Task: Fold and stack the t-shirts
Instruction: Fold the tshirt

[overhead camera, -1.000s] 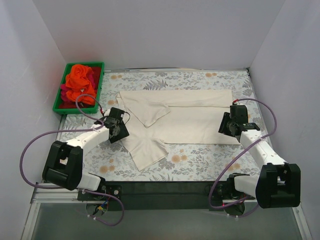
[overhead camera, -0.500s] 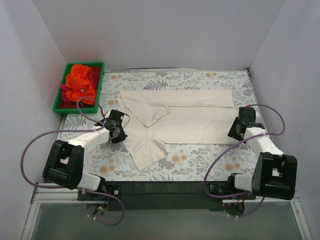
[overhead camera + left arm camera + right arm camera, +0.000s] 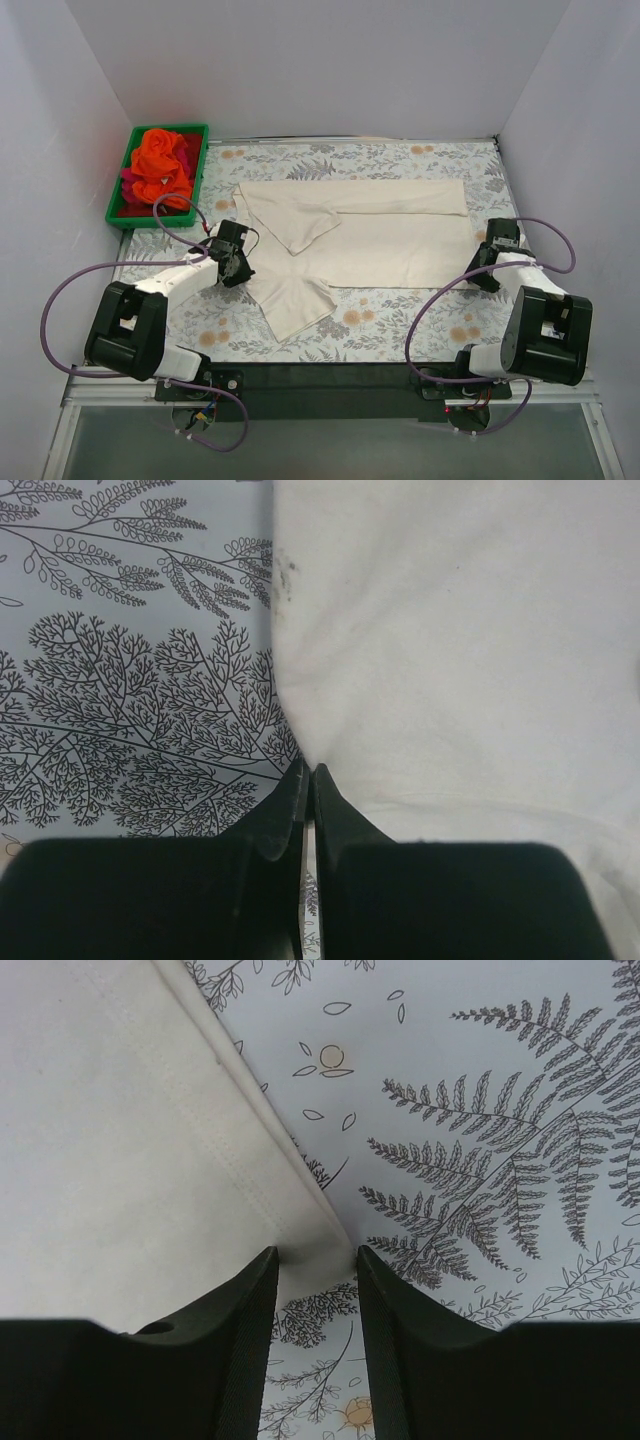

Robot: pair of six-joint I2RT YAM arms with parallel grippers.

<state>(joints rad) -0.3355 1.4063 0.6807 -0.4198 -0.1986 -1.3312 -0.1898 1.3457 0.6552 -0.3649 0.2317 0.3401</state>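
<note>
The large cream t-shirt (image 3: 380,235) lies partly folded on the floral tablecloth, collar end to the left. My left gripper (image 3: 244,272) (image 3: 308,770) is at the shirt's left edge beside the lower sleeve and is shut, pinching the cream t-shirt's (image 3: 450,660) edge at its tips. My right gripper (image 3: 483,274) (image 3: 315,1252) sits low at the shirt's near right corner. It is open, and the hemmed corner of the cream t-shirt (image 3: 120,1160) lies between its fingers. Bright orange t-shirts (image 3: 160,160) and a red-magenta one (image 3: 130,182) are bunched in the green bin.
The green bin (image 3: 150,224) stands at the back left of the table. The floral tablecloth (image 3: 400,320) shows in a strip in front of the shirt. White walls close in the left, back and right sides.
My left gripper has shut on the shirt's left edge. My right arm has swung right and nearer, from over the shirt to its near right corner, and its jaws have narrowed a little.
</note>
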